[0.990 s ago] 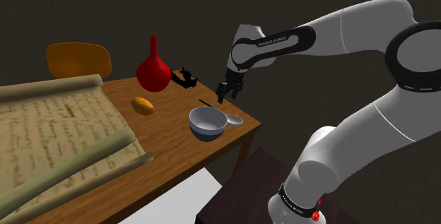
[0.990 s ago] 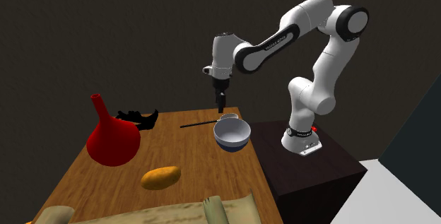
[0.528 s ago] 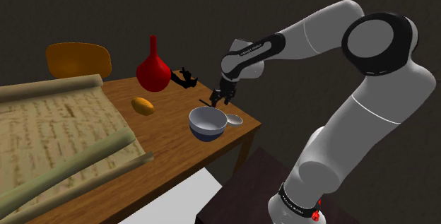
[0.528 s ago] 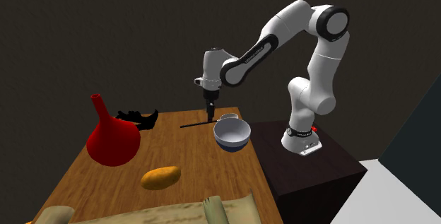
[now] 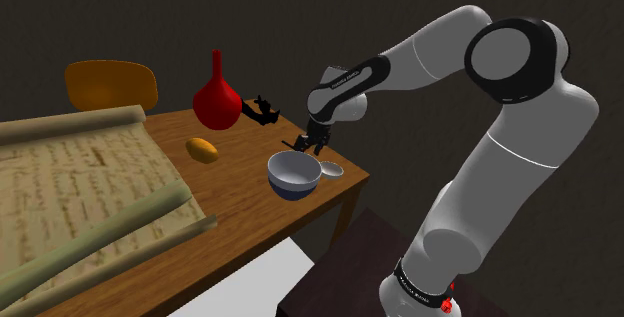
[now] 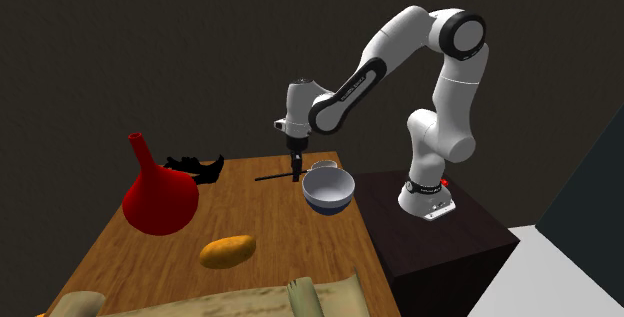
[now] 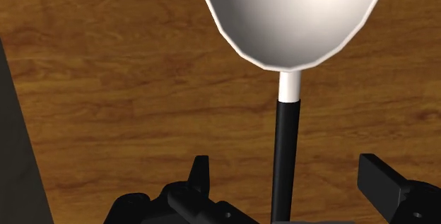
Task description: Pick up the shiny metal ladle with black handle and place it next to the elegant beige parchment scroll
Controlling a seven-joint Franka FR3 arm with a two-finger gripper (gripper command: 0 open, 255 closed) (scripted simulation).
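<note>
Grasping is the step in hand: the pincer (image 7: 291, 186) stands open astride the ladle (image 7: 293, 25), one black finger on each side of the handle and neither touching it, so nothing is held yet. The ladle lies flat on the wooden counter (image 7: 106, 81) directly beneath the pincer, with its handle running between the jaws and its scoop just ahead of the fingertips

The next move, as I judge it, is to shut the jaws squarely on that thin handle, which sits about midway between them. After that comes a lift high enough to clear the blue-and-white bowl (image 5: 293, 176) just beside the pincer. Then the ladle travels to the scroll (image 5: 80, 195), which lies well apart from the pincer at the far end of the counter. Gripping close to the scoop should keep the ladle from tipping

The scoop is pale, white to grey with a soft sheen and a faceted rim. A short pale neck joins it to a slim, straight black handle
</note>
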